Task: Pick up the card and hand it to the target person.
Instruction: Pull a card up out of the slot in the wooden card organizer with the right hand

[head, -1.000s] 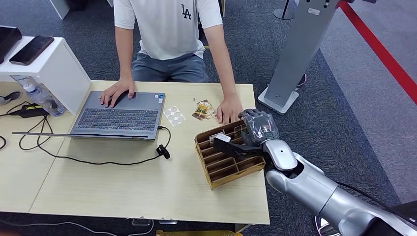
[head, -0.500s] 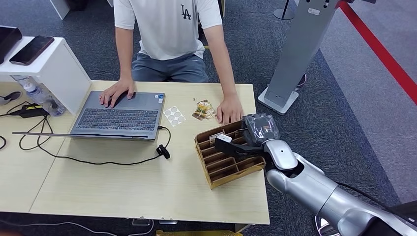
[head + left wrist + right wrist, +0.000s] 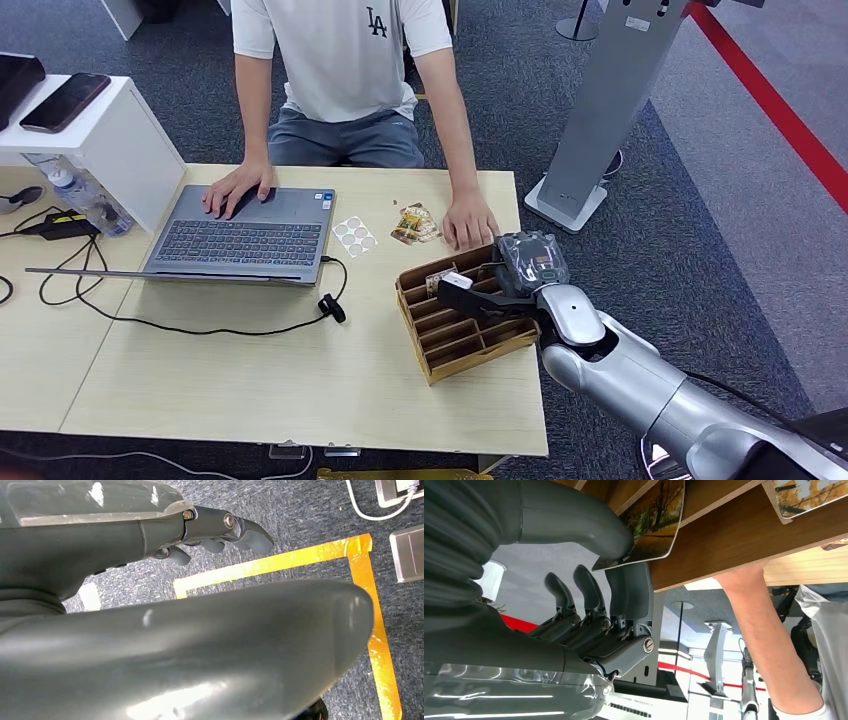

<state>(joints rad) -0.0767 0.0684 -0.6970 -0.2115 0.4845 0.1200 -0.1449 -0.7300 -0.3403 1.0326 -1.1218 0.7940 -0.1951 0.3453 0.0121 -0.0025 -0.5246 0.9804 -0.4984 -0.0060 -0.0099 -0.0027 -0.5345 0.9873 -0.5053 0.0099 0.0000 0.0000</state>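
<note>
A card [image 3: 655, 525] printed with an autumn tree scene stands in a slot of the wooden card rack [image 3: 465, 335], at the rack's far right corner on the table [image 3: 280, 385]. The right hand [image 3: 525, 265] reaches over that corner. In the right wrist view its thick thumb presses one face of the card and a dark finger lies against the other, so the card is pinched between them while still seated in the rack. The person's hand [image 3: 468, 222] rests on the table just beyond the rack, near the robot's fingers; the other hand [image 3: 238, 187] lies on a laptop [image 3: 245, 235]. The left hand [image 3: 210, 530] hangs over carpet with yellow tape, fingers loosely curled and holding nothing.
</note>
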